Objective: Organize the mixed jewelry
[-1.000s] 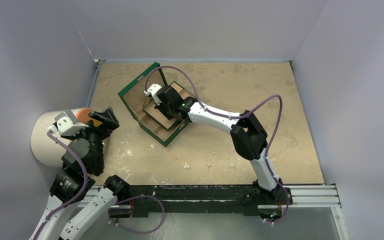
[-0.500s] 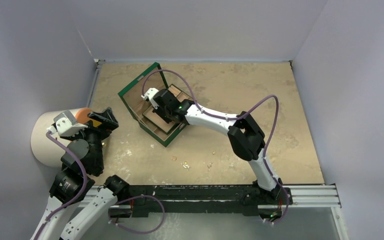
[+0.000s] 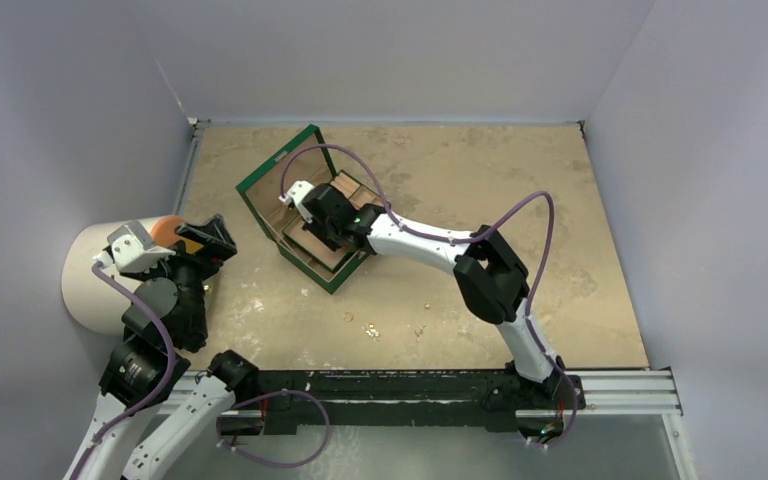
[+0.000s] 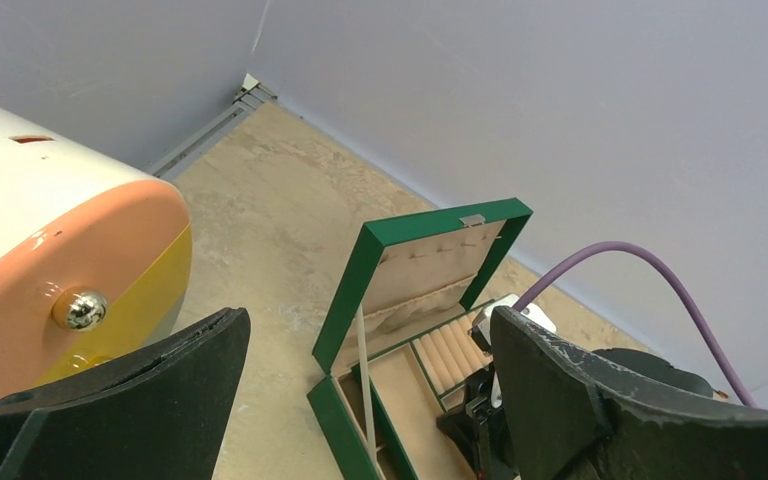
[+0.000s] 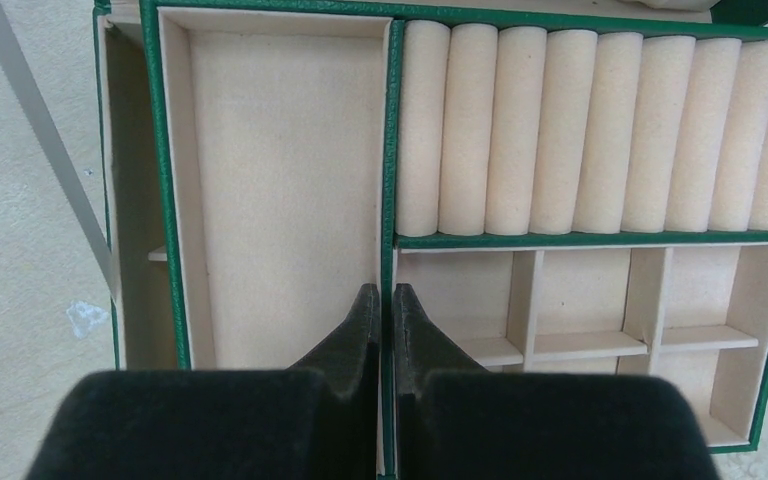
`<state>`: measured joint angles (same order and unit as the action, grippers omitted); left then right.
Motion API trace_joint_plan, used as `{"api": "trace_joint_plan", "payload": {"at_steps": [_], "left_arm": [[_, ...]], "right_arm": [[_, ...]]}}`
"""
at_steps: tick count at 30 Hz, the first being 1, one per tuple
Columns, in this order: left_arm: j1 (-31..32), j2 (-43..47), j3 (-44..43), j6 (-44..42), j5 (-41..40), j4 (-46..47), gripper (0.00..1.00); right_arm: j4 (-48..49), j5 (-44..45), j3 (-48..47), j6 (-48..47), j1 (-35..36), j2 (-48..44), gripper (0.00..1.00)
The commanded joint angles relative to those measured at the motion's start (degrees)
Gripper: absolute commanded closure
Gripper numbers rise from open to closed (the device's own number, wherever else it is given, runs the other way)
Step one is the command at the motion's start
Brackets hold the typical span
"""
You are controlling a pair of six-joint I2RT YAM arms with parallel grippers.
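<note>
Although the green box (image 3: 272, 170) is seen standing open with its lid raised, nothing can be made out in any of its tan-lined sections: the long compartment (image 5: 280, 180), the row of ring rolls (image 5: 600, 130) and the small divided cells (image 5: 580, 290) all appear bare in the right wrist view. The mixed jewelry (image 3: 370, 328) is found scattered as a few tiny glinting pieces on the table (image 3: 520, 180), near its front edge and well apart from the box. One further speck is seen on the table just outside the box's left wall, though what it is cannot be told. The right gripper (image 5: 385, 295) is held over the box with its fingertips closed on the green divider, which is seen pinched between them. The left gripper (image 4: 365, 330) is held spread wide and empty at the left side of the table, beside a white and orange cylinder (image 4: 50, 250). The sorting is therefore judged to be barely begun, if at all: every visible piece has yet to be picked up and placed.
</note>
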<state>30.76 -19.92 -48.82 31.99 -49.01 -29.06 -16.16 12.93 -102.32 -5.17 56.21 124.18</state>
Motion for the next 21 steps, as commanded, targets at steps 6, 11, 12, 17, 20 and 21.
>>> {"api": "trace_joint_plan", "payload": {"at_steps": [6,11,12,17,20,21], "left_arm": [[-0.8,-0.6,0.5,0.2,1.3,1.6,0.10],[-1.1,-0.7,0.5,0.2,1.6,1.6,0.11],[-1.1,-0.7,0.5,0.1,1.6,1.7,0.11],[-1.4,-0.8,0.6,0.2,2.0,1.8,0.11],[-1.6,-0.8,0.6,0.2,2.2,1.9,0.11],[-1.6,-0.8,0.6,0.2,2.2,1.9,0.11]], "right_arm": [[-0.3,2.9,0.3,0.4,1.4,-2.7,1.00],[-0.8,3.6,0.3,0.5,2.0,-3.1,1.00],[-1.1,3.8,0.3,0.5,2.1,-3.1,1.00],[-1.6,4.5,0.7,0.6,2.6,-4.2,1.00],[-1.6,4.9,0.9,0.7,2.8,-4.6,1.00],[-1.7,5.0,0.9,0.7,2.9,-4.7,1.00]]}}
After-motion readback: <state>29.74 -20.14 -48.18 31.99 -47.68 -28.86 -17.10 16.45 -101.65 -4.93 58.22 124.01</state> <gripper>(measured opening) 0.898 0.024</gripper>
